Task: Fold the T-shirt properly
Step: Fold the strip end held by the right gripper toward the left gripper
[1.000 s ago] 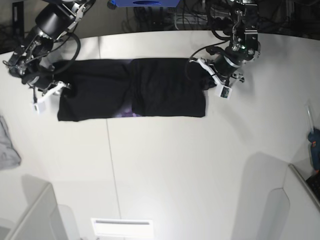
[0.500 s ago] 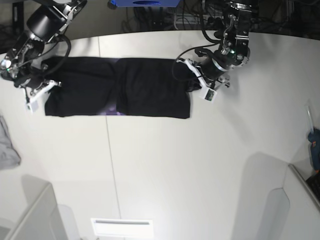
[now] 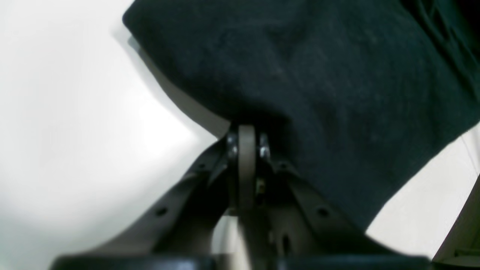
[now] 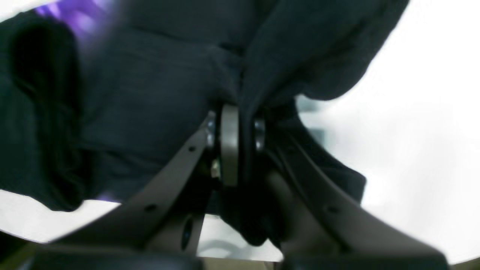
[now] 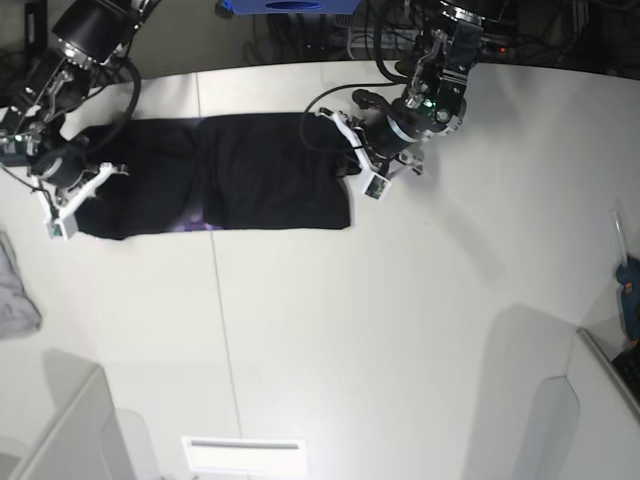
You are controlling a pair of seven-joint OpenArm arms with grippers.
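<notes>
We see the T-shirt (image 5: 230, 185) lying as a long black band across the far part of the white surface (image 5: 400, 320), stretched between the two arms. A little purple print peeks out along its near edge in the base view, left of the middle, and shows again as a blur at the top left of the right wrist view. The left gripper (image 3: 245, 137) sits at the end of the band on the base view's right; its jaws are clenched on the shirt's black cloth, which bunches right above the tips in its wrist view. The right gripper (image 4: 232, 123) is at the opposite end, on the base view's left, and its jaws are likewise pinched on a fold of the shirt, with dark fabric gathered around and between the tips. In the base view we see both ends of the shirt partly hidden under the arms, so the exact grip points are plain only from the wrist cameras. A small grey cloth (image 5: 15, 290) lies at the left edge of the surface, well apart from the shirt.
</notes>
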